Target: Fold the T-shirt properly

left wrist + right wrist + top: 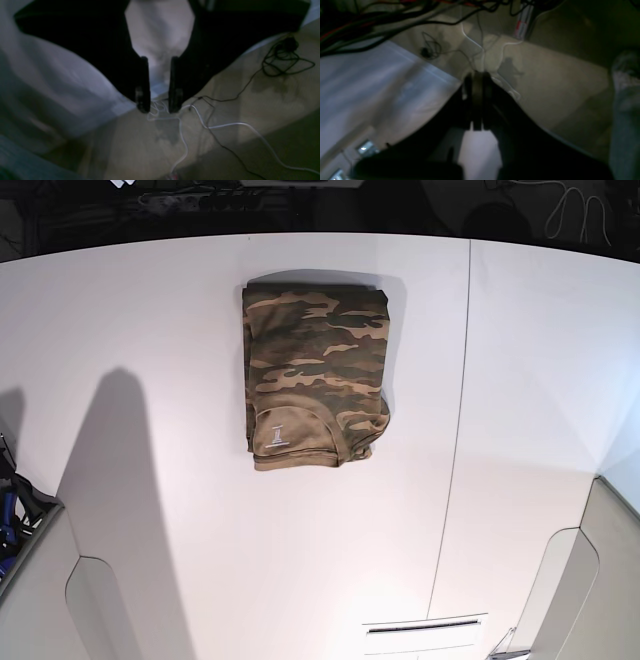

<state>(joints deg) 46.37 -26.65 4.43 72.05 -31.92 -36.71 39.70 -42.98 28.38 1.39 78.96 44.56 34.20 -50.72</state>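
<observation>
The T-shirt (315, 375), in brown, tan and olive camouflage, lies folded into a compact rectangle at the upper middle of the white table (150, 330), with its pale neck label (279, 432) showing near the lower edge. Neither gripper appears in the base view. In the left wrist view my left gripper (159, 107) hangs past the table's edge (62, 82) over the floor, its fingers apart with nothing between them. In the right wrist view my right gripper (477, 77) is shut and empty, also at the table's edge (370, 82). The shirt is in neither wrist view.
Black cables (282, 57) and a white cable (225, 125) lie on the beige floor below the left gripper. A bundle of dark and red wires (382, 20) runs along the top of the right wrist view. A seam (455, 450) crosses the table right of the shirt.
</observation>
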